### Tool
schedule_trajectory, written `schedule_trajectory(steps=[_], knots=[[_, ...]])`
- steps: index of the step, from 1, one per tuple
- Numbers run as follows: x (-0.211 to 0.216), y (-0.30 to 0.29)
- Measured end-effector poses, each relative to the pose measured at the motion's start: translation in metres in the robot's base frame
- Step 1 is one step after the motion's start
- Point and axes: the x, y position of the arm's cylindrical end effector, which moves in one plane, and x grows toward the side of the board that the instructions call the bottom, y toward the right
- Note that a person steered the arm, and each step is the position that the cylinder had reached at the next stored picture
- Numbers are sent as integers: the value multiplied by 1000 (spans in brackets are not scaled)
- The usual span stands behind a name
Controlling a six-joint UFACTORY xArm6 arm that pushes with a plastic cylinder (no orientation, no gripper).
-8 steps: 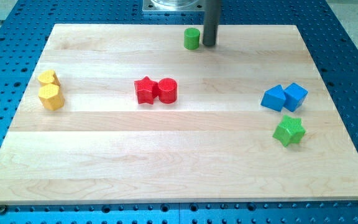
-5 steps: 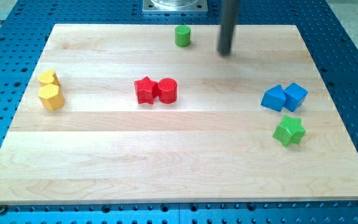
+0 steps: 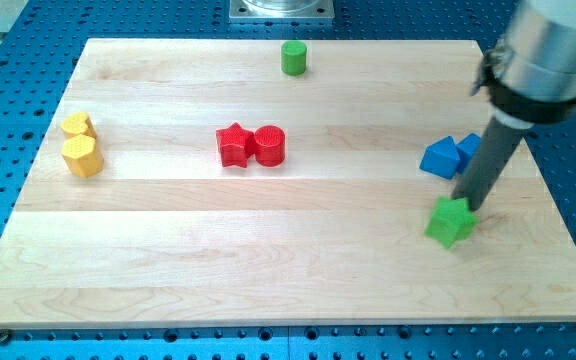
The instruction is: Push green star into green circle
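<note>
My tip point(image 3: 465, 206) had swept from the board's point(image 3: 268, 260) top edge, near the green circle point(image 3: 293, 57), down to the view's lower right, touching the green star's point(image 3: 450, 222) upper right side. The star had slid slightly left and down; no long axis or heading could be made out. There were no jaws, only a rod.

Your arm's pretty plain here: a fat light-grey cylinder with a black band round its bottom edge, then a straight dark grey rod down to my tip point(image 3: 464, 207).
</note>
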Motion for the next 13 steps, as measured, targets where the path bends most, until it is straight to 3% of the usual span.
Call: schedule_trajectory(steps=[1, 2, 3, 4, 5, 6, 7, 8, 9, 10, 11, 12, 13], knots=[[42, 25], [59, -42], [20, -119], [18, -118], [57, -101], [30, -73], [22, -64], [40, -16], [23, -4], [-2, -93], [-25, -126], [-37, -88], [-17, -62]])
